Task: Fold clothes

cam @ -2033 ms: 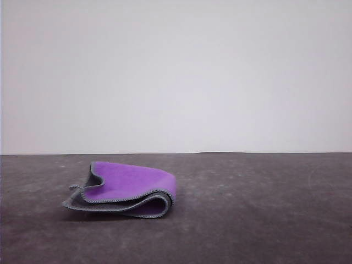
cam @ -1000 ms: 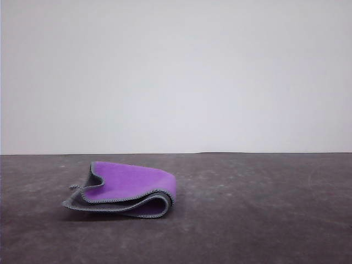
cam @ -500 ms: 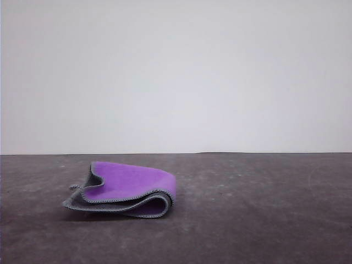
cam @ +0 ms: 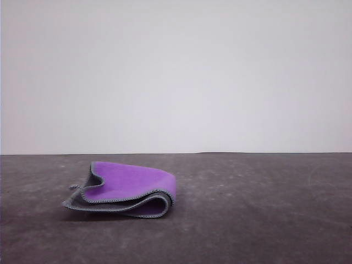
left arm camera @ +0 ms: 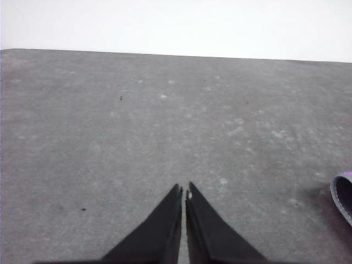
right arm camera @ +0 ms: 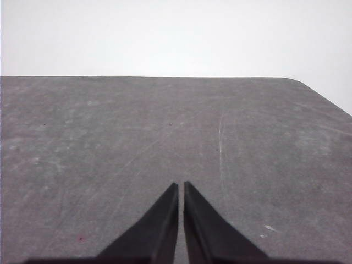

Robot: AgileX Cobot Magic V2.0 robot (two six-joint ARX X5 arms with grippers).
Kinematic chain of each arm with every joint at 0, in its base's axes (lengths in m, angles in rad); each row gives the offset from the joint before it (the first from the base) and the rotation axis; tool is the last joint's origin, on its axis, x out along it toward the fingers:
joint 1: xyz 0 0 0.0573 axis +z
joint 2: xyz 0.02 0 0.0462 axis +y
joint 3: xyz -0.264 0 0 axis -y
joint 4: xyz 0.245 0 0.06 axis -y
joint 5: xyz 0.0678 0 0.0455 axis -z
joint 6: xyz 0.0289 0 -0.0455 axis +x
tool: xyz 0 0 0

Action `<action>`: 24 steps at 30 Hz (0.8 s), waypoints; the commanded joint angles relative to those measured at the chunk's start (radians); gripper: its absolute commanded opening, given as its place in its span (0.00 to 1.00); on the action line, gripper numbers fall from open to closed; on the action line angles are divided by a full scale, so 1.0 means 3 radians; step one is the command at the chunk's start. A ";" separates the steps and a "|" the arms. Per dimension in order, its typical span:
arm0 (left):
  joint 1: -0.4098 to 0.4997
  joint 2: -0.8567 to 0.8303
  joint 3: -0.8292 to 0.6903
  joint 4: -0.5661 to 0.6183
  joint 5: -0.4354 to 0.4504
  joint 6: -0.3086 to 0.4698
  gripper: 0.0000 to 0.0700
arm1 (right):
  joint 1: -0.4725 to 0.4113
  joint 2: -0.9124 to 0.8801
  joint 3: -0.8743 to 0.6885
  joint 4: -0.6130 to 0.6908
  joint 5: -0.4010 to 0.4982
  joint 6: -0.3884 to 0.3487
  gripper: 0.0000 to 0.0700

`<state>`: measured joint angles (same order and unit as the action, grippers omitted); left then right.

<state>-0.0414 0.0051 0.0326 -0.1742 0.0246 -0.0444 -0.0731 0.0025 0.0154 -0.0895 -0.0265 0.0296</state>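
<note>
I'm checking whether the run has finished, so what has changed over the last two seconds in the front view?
Nothing visibly changed. The cloth lies folded over, purple face up, on the left part of the table, just as before. The left gripper and right gripper are shut on nothing, above bare table.

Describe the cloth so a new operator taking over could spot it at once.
Look at the dark grey table in the front view, with a plain white wall behind it. Left of centre lies the cloth, loosely folded over itself, its curled fold opening toward the camera. Its bright purple face and grey stitched edging mark it out against the dull tabletop.
</note>
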 commanded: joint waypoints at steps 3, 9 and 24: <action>0.0004 -0.0001 -0.0067 0.0056 -0.0009 0.0023 0.00 | -0.0005 0.0004 -0.0011 0.0037 0.0003 -0.0014 0.02; 0.0004 -0.0001 -0.0067 0.0056 -0.0009 0.0023 0.00 | -0.0005 0.0004 -0.0011 0.0037 0.0003 -0.0013 0.02; 0.0004 -0.0001 -0.0067 0.0056 -0.0009 0.0023 0.00 | -0.0005 0.0004 -0.0011 0.0037 0.0003 -0.0014 0.02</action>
<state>-0.0414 0.0051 0.0326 -0.1742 0.0246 -0.0444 -0.0731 0.0025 0.0154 -0.0895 -0.0265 0.0296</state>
